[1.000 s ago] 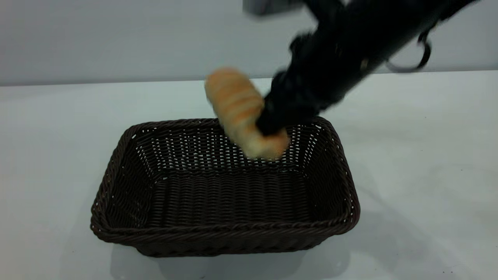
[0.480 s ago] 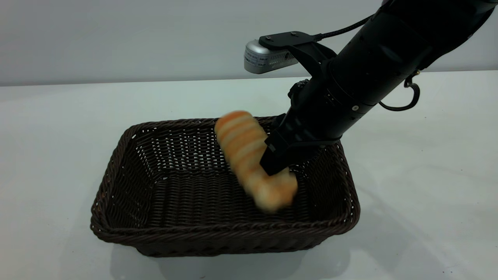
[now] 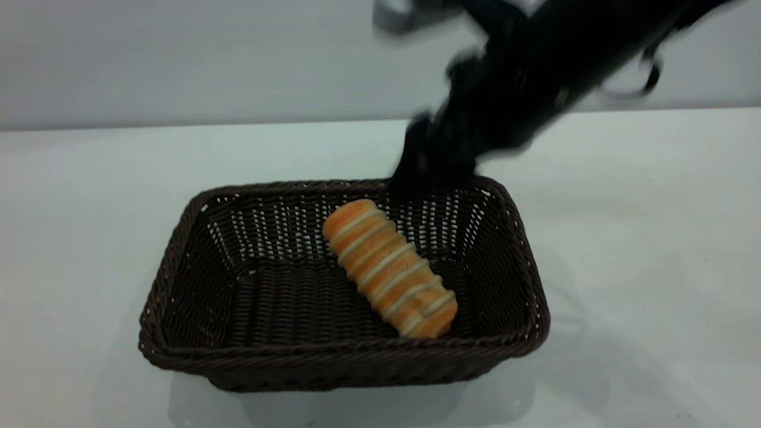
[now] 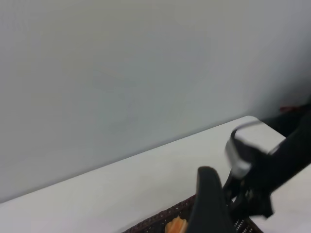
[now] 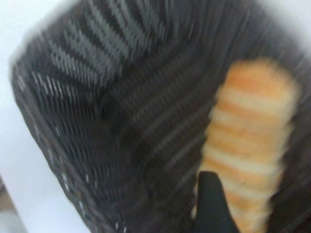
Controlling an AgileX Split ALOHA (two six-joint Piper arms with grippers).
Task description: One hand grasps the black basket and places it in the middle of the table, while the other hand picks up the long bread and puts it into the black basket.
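The long bread (image 3: pixel 389 276) is seen lying on the floor of the black basket (image 3: pixel 178 249), in its right half, running from about 11 o'clock to 5 o'clock in the exterior view; nothing is gripping it. The basket is set on the white table (image 3: pixel 642 238), at about 6 o'clock of that view.

The right gripper (image 3: pixel 431 169) is shown at 1 o'clock, above the basket's far rim and clear of the bread. It is smeared in the exterior view, so whether its jaws are parted or closed cannot be told; only one dark finger (image 5: pixel 211 204) is caught in the right wrist view.

That wrist view gives a close look down into the basket (image 5: pixel 73 145) with the bread (image 5: pixel 250 141) on the weave. The left wrist view shows a wide grey wall instead, with the white table, the basket's rim (image 4: pixel 167 218), one orange end of the bread (image 4: pixel 176 226) and the mostly black right arm low down. A single dark finger (image 4: pixel 209 204) of the left gripper is seen there; its jaw state cannot be told.

No writing can be read.
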